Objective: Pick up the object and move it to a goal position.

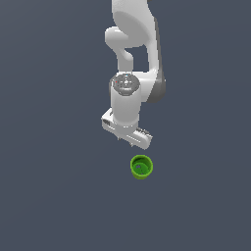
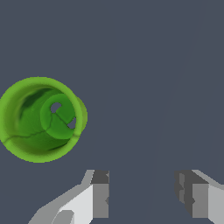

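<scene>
Grey floor bears the green cup (image 1: 141,166) – wrist view shows end effector (image 2: 142,194) open, empty, apart.

White arm (image 1: 128,93), grey joint cap, seemingly dark-padded fingers (image 2: 100,192).

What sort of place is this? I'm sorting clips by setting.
Likely a bare simulated test scene: a flat, featureless grey floor, one white robot arm, and a lone green cup with no furniture around.
</scene>
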Robot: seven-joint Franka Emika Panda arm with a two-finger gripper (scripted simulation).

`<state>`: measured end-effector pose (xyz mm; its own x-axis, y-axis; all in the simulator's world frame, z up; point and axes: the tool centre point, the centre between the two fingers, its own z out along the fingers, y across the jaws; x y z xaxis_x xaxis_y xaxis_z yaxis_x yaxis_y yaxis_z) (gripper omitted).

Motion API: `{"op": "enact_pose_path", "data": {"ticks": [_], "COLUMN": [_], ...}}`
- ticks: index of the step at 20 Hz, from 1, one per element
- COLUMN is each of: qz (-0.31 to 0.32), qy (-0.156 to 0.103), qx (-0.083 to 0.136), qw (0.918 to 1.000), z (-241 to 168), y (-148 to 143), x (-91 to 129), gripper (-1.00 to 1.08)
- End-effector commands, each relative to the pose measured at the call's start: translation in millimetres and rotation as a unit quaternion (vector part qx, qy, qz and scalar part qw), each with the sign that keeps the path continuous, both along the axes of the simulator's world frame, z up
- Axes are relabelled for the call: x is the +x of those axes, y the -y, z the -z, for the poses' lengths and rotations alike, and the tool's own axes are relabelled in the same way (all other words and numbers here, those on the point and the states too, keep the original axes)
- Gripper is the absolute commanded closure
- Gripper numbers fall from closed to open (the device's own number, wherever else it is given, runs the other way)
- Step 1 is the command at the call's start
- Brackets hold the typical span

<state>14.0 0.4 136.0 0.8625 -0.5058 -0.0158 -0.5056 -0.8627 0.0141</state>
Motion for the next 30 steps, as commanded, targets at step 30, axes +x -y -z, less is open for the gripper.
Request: {"op": "enact_pose_path", "data": {"ticks": [30], "qz": [0.354], "qy": [0.02], "qx": [0.008], "qw": [0.9349], "z": [32.5], "y": [-56.5], "x": [36.6], "gripper": [-0.2]}}
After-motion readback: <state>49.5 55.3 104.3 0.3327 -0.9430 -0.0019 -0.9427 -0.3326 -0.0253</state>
